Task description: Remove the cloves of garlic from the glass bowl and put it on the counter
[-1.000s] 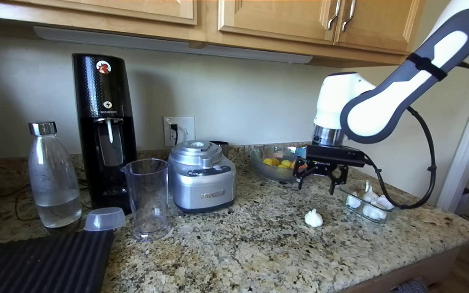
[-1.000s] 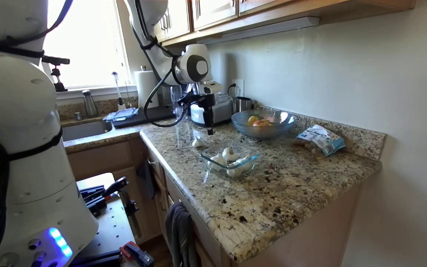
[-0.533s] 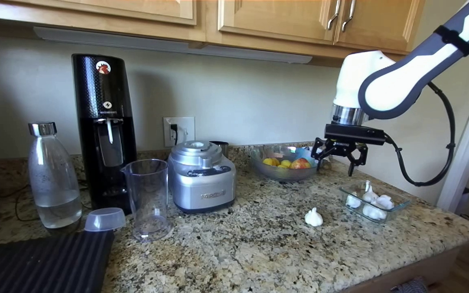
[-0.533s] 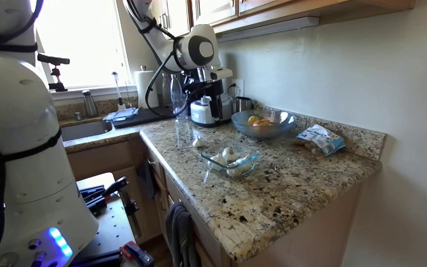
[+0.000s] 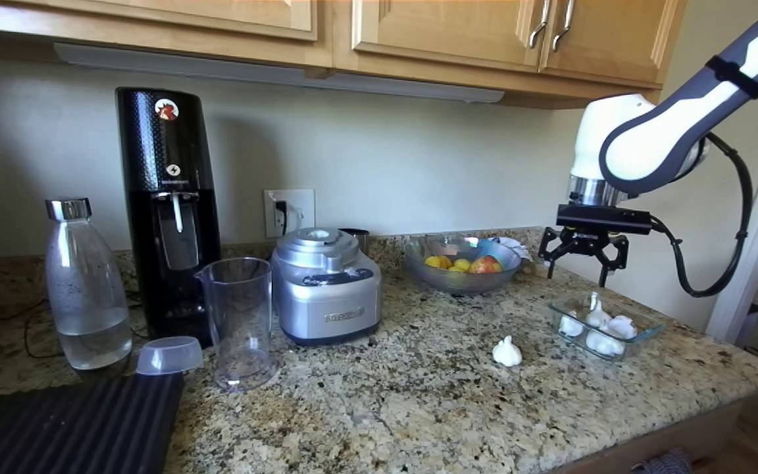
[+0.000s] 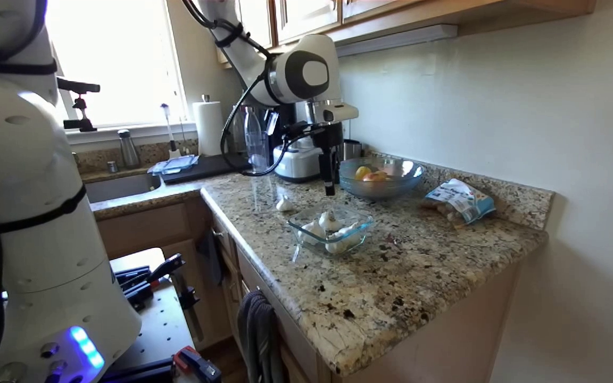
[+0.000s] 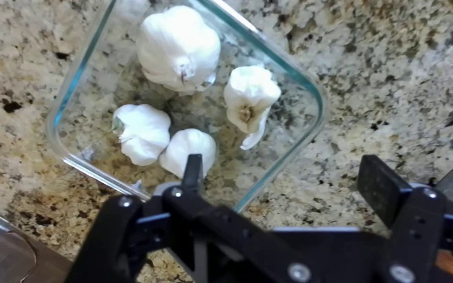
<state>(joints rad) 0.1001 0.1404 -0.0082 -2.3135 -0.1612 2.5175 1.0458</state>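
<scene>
"Where is the garlic?"

"Four garlic bulbs [image 7: 142,133] sit inside the glass bowl [image 7: 295,74], two of them side by side, as the wrist view shows. One more bulb [image 5: 506,353] lies on the granite counter [image 5: 418,408], near the bowl but apart from it, in both exterior views."

"And the gripper [image 5: 576,276]?"

"It hangs above the counter by the bowl, its fingers [image 7: 382,188] spread wide, their tips higher than the rim. In the wrist view one finger crosses in front of the rim and covers part of a bulb."

"What stands in the way down there?"

"The bowl's glass walls go all round those four bulbs. Near the gripper is a larger bowl [image 5: 458,283] with yellow and reddish fruit [image 5: 484,265] in it. In an exterior view the gripper hides that bowl's edge and part of a silver appliance [image 6: 297,164]."

"And the rest of the kitchen?"

"A blue-and-white bag [image 6: 461,199] lies by the backsplash [image 6: 524,202], beyond the larger bowl. Farther along the counter, past the silver appliance, stand a see-through pitcher [image 5: 237,329], a tall black machine [image 5: 168,151] and a bottle [image 5: 89,289] partly filled with liquid, and a ribbed black mat [image 5: 70,421] lies near them. Wooden cabinets [image 5: 445,33] hang above."
</scene>
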